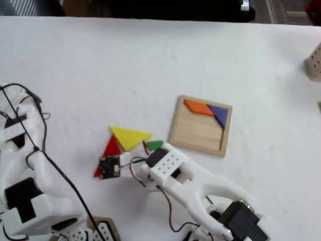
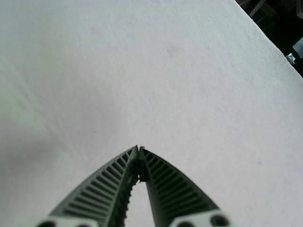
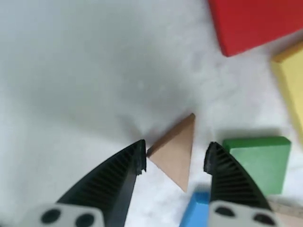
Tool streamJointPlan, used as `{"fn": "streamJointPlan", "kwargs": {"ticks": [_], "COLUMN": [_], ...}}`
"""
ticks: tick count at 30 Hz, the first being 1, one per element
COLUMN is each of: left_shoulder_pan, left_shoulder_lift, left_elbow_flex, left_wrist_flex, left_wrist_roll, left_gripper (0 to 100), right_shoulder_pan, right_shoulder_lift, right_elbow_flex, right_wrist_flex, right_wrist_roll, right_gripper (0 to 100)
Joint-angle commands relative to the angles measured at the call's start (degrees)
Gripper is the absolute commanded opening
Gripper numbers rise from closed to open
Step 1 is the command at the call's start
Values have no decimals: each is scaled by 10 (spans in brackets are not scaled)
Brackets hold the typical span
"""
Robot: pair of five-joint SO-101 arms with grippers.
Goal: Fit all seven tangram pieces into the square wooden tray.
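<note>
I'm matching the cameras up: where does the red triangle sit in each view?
High view: red triangle left of the wooden tray, beside the yellow triangle.
Right wrist view: red triangle beyond the open right hand, yellow triangle beside it.
Left wrist view: the shut left hand over white table.
Shared landmark: the yellow triangle.

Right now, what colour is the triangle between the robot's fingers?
The triangle is tan; the right wrist view shows it best.
</note>
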Motion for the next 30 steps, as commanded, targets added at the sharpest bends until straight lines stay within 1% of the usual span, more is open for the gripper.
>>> {"fn": "streamJointPlan", "kwargs": {"ticks": [1,12,14,18,25,27,30], "left_shoulder_pan": [11,11,11,11,11,11,11], "left_shoulder_lift": [-27,-27,-27,-27,-27,-27,-27], "left_elbow_flex": [-2,-2,-2,-2,-2,-2,-2], "left_wrist_flex": [-15,-14,-13,-13,-12,-12,-14], "left_wrist_roll": [11,11,11,11,11,11,11], "left_gripper": [24,24,24,24,24,24,24], "right_shoulder_pan": [15,26,26,25,26,26,26], "right_shoulder_lift": [-6,-6,-6,-6,-6,-6,-7], "right_elbow_flex": [-8,-4,-4,-4,-4,-4,-6], "right_wrist_flex": [4,1,0,0,0,0,-1], "right_wrist_roll": [10,10,10,10,9,6,4], "right_gripper": [197,197,170,75,84,70,21]}}
